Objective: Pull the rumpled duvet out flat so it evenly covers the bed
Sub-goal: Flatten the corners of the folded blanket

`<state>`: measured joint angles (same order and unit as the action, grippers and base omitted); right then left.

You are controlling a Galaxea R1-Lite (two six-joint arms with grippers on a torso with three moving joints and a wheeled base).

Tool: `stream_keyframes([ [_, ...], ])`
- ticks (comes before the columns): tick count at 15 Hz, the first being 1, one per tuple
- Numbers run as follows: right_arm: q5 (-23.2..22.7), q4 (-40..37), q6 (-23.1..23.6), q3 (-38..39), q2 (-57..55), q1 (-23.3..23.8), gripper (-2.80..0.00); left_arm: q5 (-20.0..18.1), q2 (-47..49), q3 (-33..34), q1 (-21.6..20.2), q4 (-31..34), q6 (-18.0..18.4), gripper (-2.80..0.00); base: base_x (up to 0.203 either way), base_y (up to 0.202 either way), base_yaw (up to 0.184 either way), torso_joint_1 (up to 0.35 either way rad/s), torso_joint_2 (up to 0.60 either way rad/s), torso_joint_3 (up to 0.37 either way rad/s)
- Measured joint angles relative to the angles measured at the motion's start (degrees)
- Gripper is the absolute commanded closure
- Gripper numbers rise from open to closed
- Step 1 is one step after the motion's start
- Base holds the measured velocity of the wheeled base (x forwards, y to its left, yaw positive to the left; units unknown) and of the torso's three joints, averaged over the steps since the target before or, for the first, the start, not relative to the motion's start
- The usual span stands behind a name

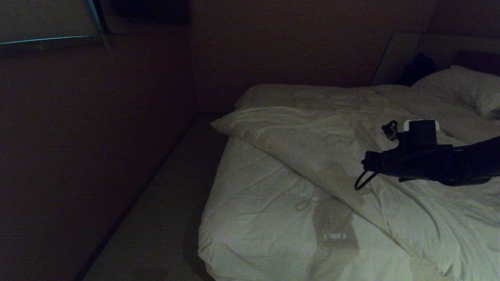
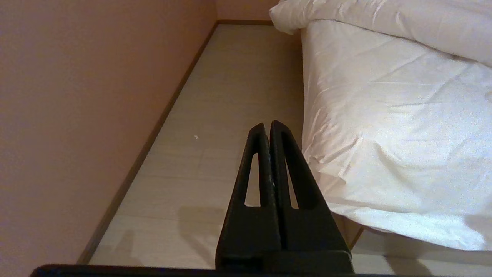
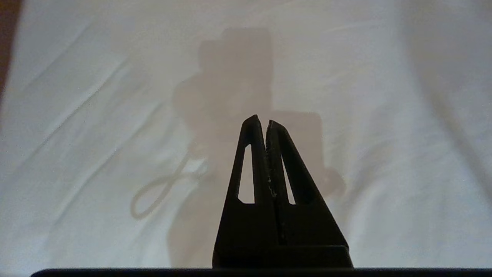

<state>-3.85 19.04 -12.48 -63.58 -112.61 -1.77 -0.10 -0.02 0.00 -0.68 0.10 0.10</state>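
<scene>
Plainly the duvet (image 1: 343, 156) has not been drawn out yet: it lies bunched diagonally across the bed (image 1: 258, 218), one folded corner jutting over the bed's far left edge, leaving the near left corner of the mattress sheet (image 1: 254, 195) bare. The right gripper (image 3: 261, 121) hangs above the white fabric with its fingers pressed together and pinching nothing (probably poised for a grab). The left gripper (image 2: 267, 127), likewise closed and empty, sits parked low beside the bed's left edge, over the floor (image 2: 230, 96). No readable writing or branding appears.
</scene>
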Motion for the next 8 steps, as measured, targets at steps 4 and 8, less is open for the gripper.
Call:
stream_keyframes([
  [4, 0.0, 0.6, 1.8, 0.9, 2.3, -1.2, 0.00, 0.0, 0.0, 0.0, 0.0, 0.0, 0.0, 0.00, 0.000, 0.000, 0.000, 0.000, 0.00, 0.000],
  [8, 0.4, 0.7, 1.5, -0.8, 1.6, 0.1, 0.00, 0.0, 0.0, 0.0, 0.0, 0.0, 0.0, 0.00, 0.000, 0.000, 0.000, 0.000, 0.00, 0.000],
])
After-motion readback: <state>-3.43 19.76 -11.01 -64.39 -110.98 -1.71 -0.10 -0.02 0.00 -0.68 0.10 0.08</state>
